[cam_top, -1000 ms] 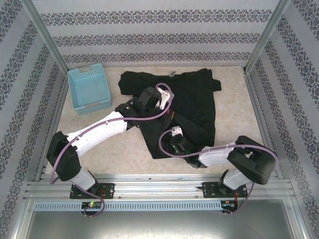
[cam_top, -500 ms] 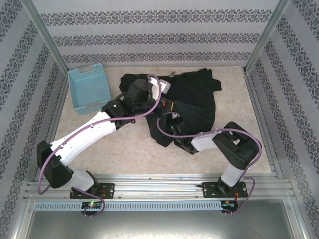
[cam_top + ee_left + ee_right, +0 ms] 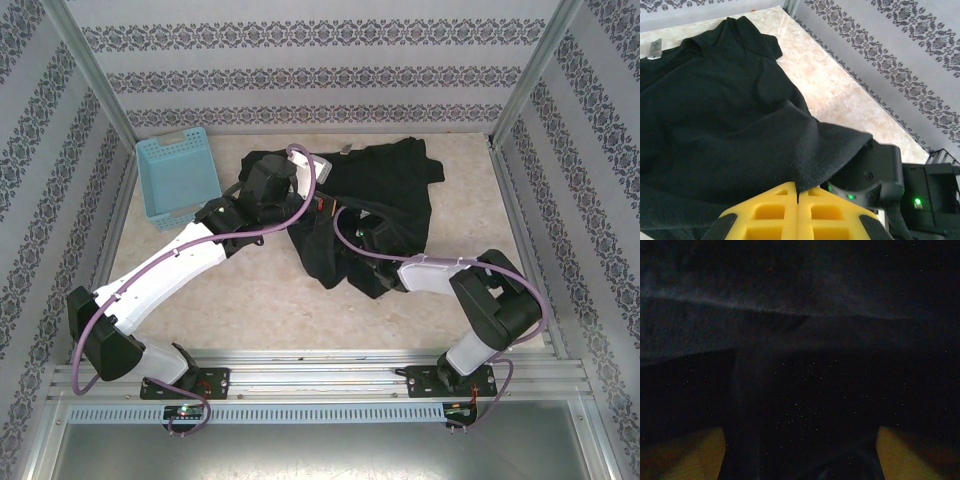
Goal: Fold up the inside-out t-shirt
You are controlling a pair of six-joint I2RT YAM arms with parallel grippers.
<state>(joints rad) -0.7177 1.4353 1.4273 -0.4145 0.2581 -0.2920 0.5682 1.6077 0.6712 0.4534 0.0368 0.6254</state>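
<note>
Over the last second the left gripper [image 3: 798, 192], clenched on an edge of the inside-out t-shirt [image 3: 390, 180], has lifted that edge higher over the cloth's middle. The near hem has drawn back across the table [image 3: 240, 300]. The right gripper [image 3: 800, 452], jaws spread, has slid beneath the fabric. We judge the fold begun, not finished; the shirt lies bunched at far centre. The light blue basket [image 3: 178, 180], far left, holds nothing.
</note>
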